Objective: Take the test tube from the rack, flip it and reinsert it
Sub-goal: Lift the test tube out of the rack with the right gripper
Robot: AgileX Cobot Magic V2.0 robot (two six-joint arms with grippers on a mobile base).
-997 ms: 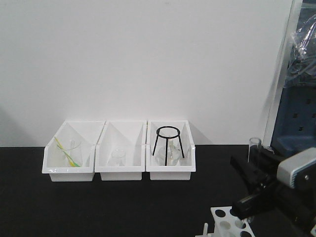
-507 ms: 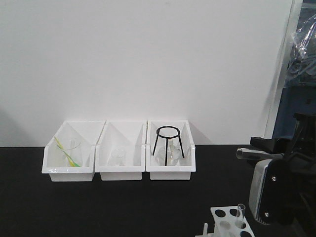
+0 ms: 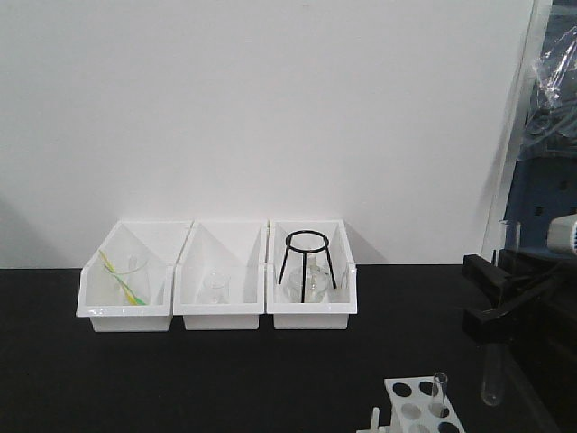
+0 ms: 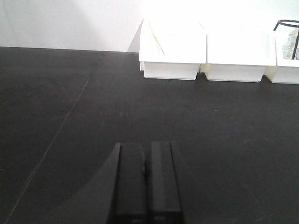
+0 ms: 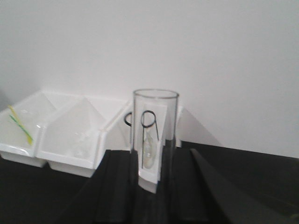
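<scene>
My right gripper (image 3: 498, 299) is at the right edge of the front view, shut on a clear test tube (image 3: 493, 374). It holds the tube nearly upright, rounded end down and open rim up, in the air to the right of the white rack (image 3: 416, 403). In the right wrist view the tube (image 5: 155, 126) stands between the black fingers of that gripper (image 5: 154, 161). A second tube (image 3: 439, 390) stands in the rack. My left gripper (image 4: 145, 177) is shut and empty over bare black table; the front view does not show it.
Three white bins stand in a row at the back wall: the left (image 3: 126, 311) holds a beaker and a yellow-green stick, the middle (image 3: 221, 311) a small beaker, the right (image 3: 311, 311) a black tripod over a flask. Blue equipment (image 3: 545, 225) stands at the far right.
The right wrist has rolled and turned the tube from upright to lying sideways and back to upright again. It has moved right and up, uncovering the rack and the second tube.
</scene>
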